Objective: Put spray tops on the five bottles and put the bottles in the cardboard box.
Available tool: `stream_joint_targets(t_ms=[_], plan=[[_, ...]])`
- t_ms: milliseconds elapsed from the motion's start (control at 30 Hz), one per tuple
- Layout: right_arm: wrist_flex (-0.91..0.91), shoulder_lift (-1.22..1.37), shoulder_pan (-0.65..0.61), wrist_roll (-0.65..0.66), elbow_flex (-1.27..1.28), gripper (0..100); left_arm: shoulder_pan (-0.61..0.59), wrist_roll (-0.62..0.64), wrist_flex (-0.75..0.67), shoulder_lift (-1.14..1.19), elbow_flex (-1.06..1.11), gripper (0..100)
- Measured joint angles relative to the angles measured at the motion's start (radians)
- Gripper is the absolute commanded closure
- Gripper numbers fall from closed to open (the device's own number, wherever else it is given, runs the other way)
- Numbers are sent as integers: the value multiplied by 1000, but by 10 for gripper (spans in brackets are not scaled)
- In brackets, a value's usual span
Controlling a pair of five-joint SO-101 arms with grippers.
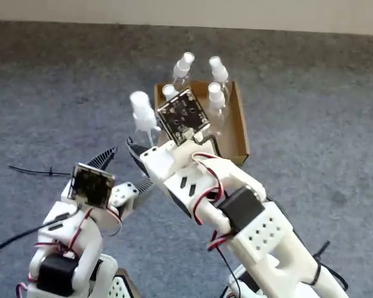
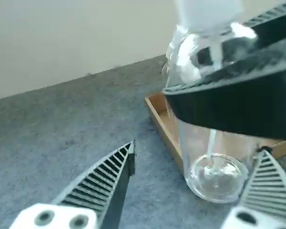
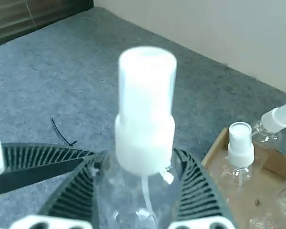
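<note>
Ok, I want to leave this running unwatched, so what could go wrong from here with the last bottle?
1. The box already holds four bottles, and one is leaning. Lowering the held bottle in could knock some over.
2. The left gripper is open close to the held bottle's base. The right gripper might bump it when swinging toward the box.

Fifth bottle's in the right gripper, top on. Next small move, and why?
Probably swing the right gripper across over the cardboard box: its bottle is capped and just outside the box wall, four capped bottles stand inside, and the left gripper is open.
</note>
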Motion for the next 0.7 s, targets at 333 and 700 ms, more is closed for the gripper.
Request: stream_joint_targets(t_ms=[333,700], plan=[[72,-71,3,2,0,995,-11,-26,-26,2,18,657],[192,-71,367,81,-64,995,-32,-28,-28,-9,28,681]])
